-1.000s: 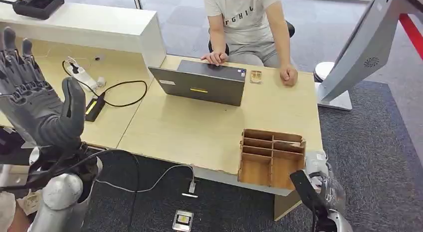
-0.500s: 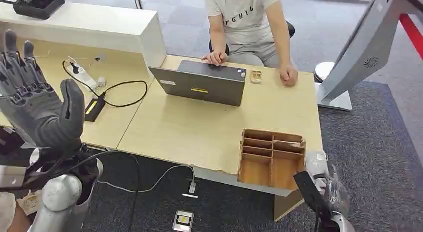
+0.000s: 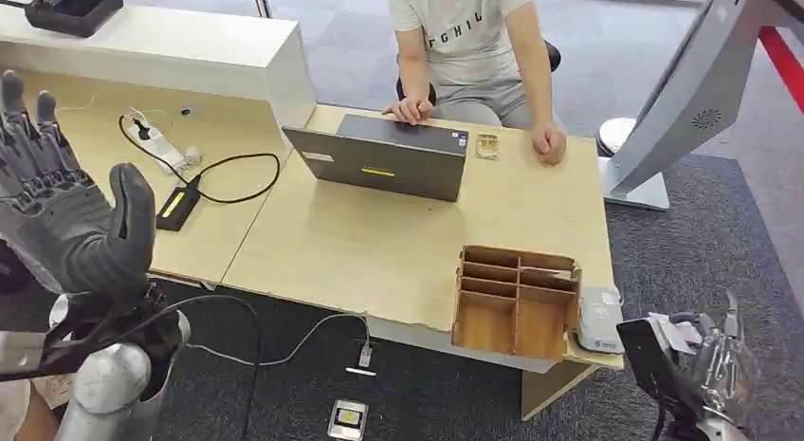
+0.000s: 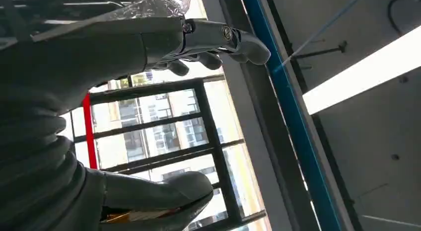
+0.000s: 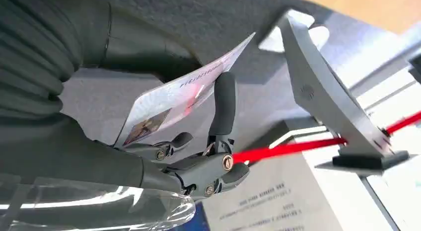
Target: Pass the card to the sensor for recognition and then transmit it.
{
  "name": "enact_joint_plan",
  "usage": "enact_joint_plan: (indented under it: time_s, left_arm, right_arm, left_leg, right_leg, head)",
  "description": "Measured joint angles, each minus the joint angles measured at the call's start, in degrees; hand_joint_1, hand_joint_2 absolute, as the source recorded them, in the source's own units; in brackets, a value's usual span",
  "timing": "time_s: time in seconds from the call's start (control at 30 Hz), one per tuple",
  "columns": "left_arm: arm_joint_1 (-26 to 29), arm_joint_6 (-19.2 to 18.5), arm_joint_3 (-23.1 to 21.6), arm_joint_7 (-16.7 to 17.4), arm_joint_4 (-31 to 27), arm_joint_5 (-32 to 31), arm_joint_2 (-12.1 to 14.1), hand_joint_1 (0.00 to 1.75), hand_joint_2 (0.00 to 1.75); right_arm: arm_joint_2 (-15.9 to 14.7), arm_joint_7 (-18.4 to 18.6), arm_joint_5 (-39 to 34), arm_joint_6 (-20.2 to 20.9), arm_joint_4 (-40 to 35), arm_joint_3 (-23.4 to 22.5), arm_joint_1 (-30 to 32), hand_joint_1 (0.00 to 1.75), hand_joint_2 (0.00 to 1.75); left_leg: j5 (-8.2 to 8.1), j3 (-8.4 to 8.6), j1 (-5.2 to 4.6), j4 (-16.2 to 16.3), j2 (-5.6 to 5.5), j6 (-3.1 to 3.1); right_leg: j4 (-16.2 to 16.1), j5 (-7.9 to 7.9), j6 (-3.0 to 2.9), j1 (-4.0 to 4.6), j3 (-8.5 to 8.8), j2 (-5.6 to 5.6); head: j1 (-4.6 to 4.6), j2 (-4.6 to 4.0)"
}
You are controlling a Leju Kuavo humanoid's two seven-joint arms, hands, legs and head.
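From the head camera I look down on a pale wooden desk (image 3: 379, 251). A person (image 3: 469, 43) sits at its far side behind a dark laptop (image 3: 389, 156), forearms resting on the desk. Near my edge stands a wooden organizer box (image 3: 517, 299) with open compartments, and just beside it, at the desk's corner, lies a small white sensor (image 3: 599, 320). My left hand (image 3: 71, 204) is raised at the left of the picture, palm forward, fingers spread wide and holding nothing; I judge it is parked up there to stay out of the way. My right hand (image 3: 706, 360) sits low at the bottom right, off the desk edge and near the sensor but apart from it. Something pale shows among its fingers.

The left wrist camera points up at ceiling and window frames. The left hand (image 4: 74, 92) shows thumb and fingers well apart with nothing between them.

The right wrist camera gives the clearest look at the task's thing. The right hand (image 5: 149, 126) pinches the card (image 5: 181, 94), a pale printed card with a small photo, between the thumb and a finger; the other fingers curl loosely nearby. The card juts out past the fingertips, which I judge leaves its face free for presenting to the sensor. A grey slanted stand (image 5: 327, 102) rises behind it.
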Motion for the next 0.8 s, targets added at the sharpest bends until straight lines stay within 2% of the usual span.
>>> enact_joint_plan:
  time_s: [0.2,0.33,0.53,0.8]
  left_arm:
    - [0.4,0.0,0.3,0.0,-0.2,-0.3,-0.1,0.0,1.75]
    - [0.4,0.0,0.5,0.0,-0.2,-0.3,-0.1,0.0,1.75]
    - [-0.4,-0.4,0.3,-1.1,0.0,1.6,-0.3,0.0,1.75]
    - [-3.2,-1.7,-0.2,-3.5,1.4,4.5,-1.3,0.0,1.75]
  right_arm:
    - [0.0,-1.3,2.3,-0.7,-9.3,-2.3,1.1,1.75,1.75]
    - [0.0,-2.8,2.7,0.3,-12.9,-2.4,-0.1,1.75,1.75]
    - [0.1,-6.0,1.2,3.5,-14.4,-1.3,-7.0,1.75,1.75]
    - [1.5,-9.8,-1.4,8.1,-12.5,3.2,-18.4,1.75,1.75]
  left_leg:
    - [0.01,0.0,0.0,0.0,0.0,0.0]
    - [0.01,-0.03,0.0,0.0,0.0,0.0]
    - [0.05,-0.01,0.0,0.0,0.02,0.0]
    - [0.09,0.0,0.01,0.0,0.01,-0.03]
  right_leg:
    - [0.0,0.0,0.0,0.0,0.01,0.0]
    - [0.0,0.02,-0.02,0.0,0.01,0.0]
    - [0.0,0.06,-0.04,0.0,0.01,0.01]
    - [0.0,0.08,-0.05,0.02,-0.01,-0.01]
  head:
    - [0.0,0.0]
    - [0.0,0.0]
    - [0.0,0.0]
    - [0.0,0.0]
